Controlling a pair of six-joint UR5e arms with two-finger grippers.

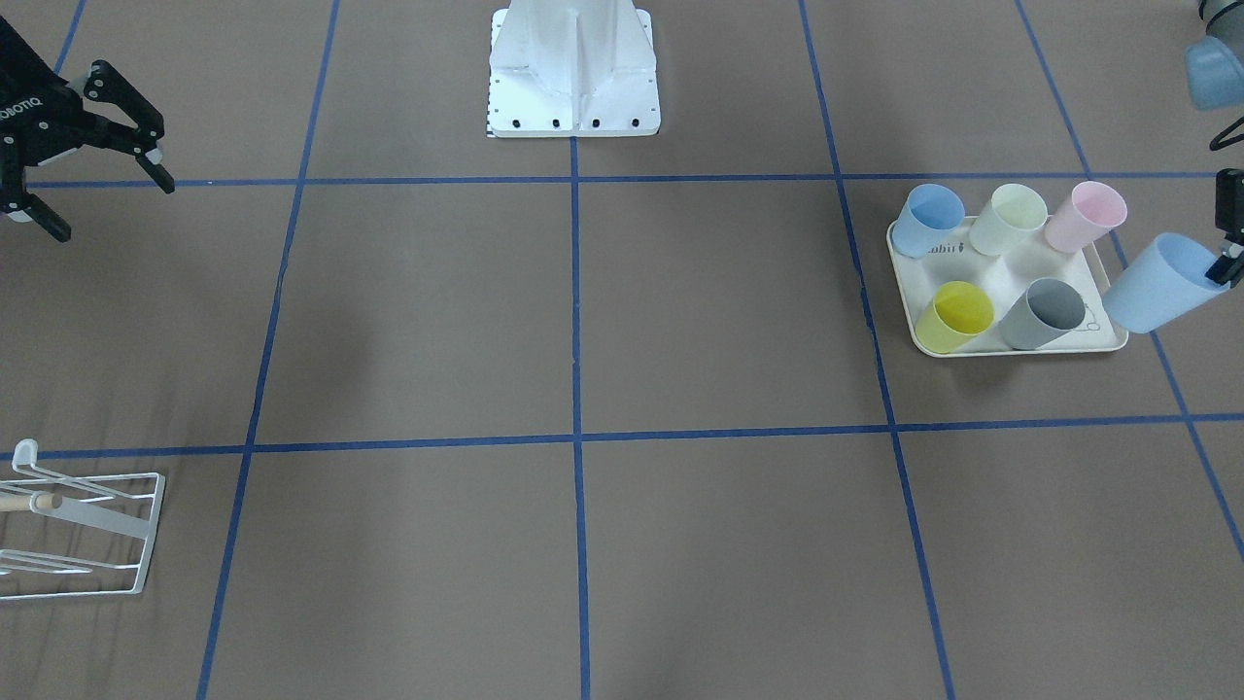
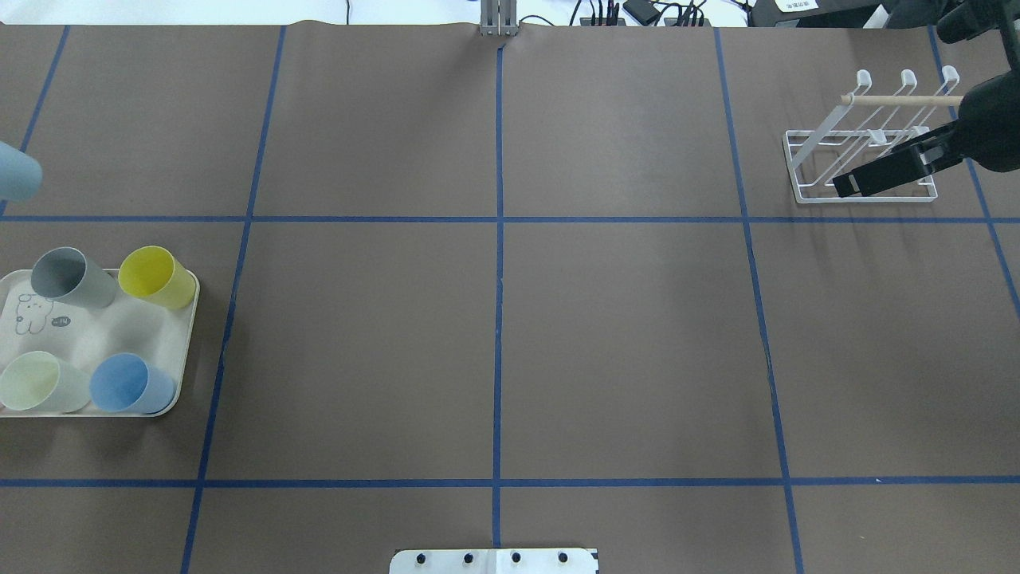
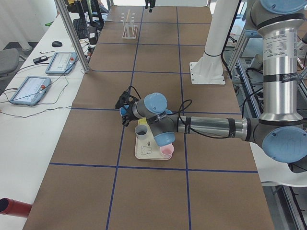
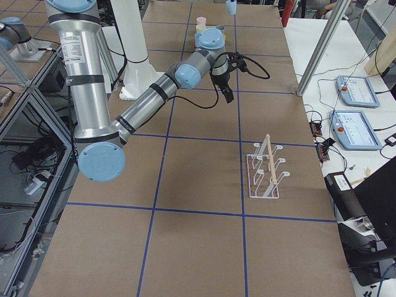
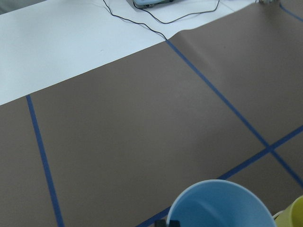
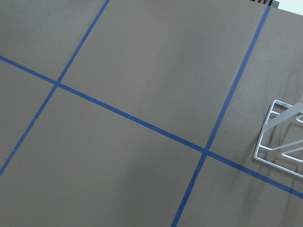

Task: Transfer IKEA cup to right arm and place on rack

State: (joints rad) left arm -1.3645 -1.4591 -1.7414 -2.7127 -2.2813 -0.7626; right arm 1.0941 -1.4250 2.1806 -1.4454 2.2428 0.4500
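Cups: 6.
- On the tray (image 1: 1011, 347): 5, namely the blue cup (image 1: 928, 220), pale-yellow cup (image 1: 1009, 219), pink cup (image 1: 1087, 216), yellow cup (image 1: 954, 317) and grey cup (image 1: 1044, 313).
- Off the tray: 1, the light-blue cup (image 1: 1157, 284), in the left gripper (image 1: 1223, 267).

Trays: 1.
Racks: 1, the rack (image 1: 151, 530).
Arms: 2, the left arm (image 3: 216, 127) and right arm (image 4: 148, 99).
Grippers: 2, counting the right gripper (image 1: 114, 210).
Screen pendants beside the bench: 2, a near pendant (image 3: 29, 89) and a far pendant (image 3: 60, 62).

This is a robotics lab. The left arm (image 3: 211, 127) and right arm (image 4: 148, 99), industrial machines with blue joint caps, share a white pedestal (image 3: 211, 52). It stands on a brown-papered surface (image 3: 158, 86) gridded with blue tape (image 1: 575, 292). Teach pendants (image 3: 60, 63) and aluminium posts (image 3: 72, 33) line a white side surface (image 3: 24, 129).
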